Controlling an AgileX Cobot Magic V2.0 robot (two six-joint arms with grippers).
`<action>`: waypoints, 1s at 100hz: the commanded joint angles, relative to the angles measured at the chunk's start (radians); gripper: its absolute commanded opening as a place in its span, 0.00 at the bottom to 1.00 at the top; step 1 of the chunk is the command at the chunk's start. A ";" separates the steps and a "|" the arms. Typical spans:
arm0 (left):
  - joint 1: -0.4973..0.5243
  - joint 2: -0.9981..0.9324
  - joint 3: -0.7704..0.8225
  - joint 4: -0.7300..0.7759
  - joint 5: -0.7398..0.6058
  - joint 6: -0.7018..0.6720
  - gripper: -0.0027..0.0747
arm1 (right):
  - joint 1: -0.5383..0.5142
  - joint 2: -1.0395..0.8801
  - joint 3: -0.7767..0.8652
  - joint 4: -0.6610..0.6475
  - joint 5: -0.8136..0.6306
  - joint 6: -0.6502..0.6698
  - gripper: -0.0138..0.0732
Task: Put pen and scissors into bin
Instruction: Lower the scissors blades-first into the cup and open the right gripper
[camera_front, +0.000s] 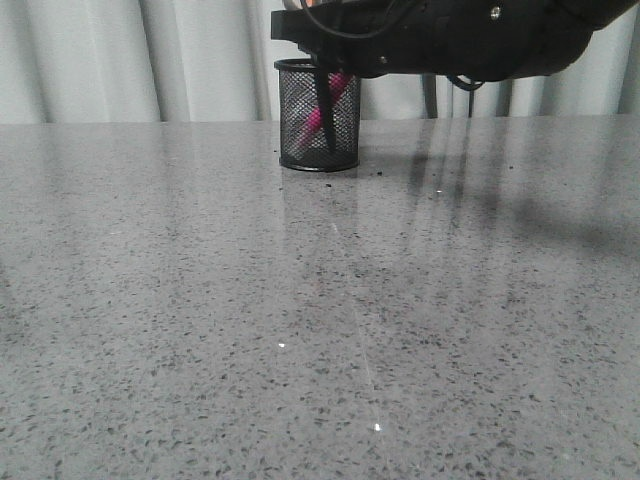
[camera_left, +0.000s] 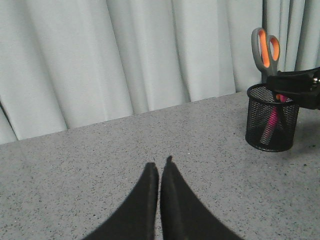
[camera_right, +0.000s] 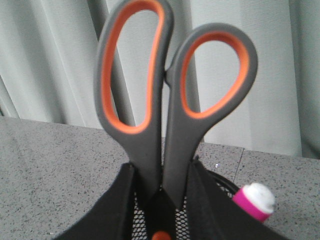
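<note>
Over the black wire-mesh bin (camera_left: 272, 118) holding the pink pen (camera_right: 253, 200), we see the right hand (camera_right: 160, 200) clamping grey-orange scissors (camera_right: 170, 100); snagging the rim could tip it. Left hand (camera_left: 160, 172) closed, empty, above the desk (camera_front: 320, 330).

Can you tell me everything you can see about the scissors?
The scissors have grey handles lined in orange, with two oval finger loops and an orange dot at the pivot. They stand upright, handles up, with the dark blades pointing down inside the black mesh bin. The right gripper has its jaws closed on them just below the loops, near the pivot. The handles look like smooth plastic. The pink pen leans in the same bin beside them; whether the two touch cannot be seen.
</note>
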 joint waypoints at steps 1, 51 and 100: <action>-0.009 -0.002 -0.026 -0.027 -0.037 -0.001 0.01 | -0.003 -0.056 -0.025 -0.005 -0.083 -0.011 0.08; -0.009 -0.002 -0.026 -0.027 -0.037 -0.001 0.01 | -0.003 -0.065 -0.025 -0.015 -0.121 -0.011 0.61; -0.009 -0.002 -0.026 -0.027 -0.039 -0.001 0.01 | -0.055 -0.443 0.160 -0.016 -0.055 -0.011 0.17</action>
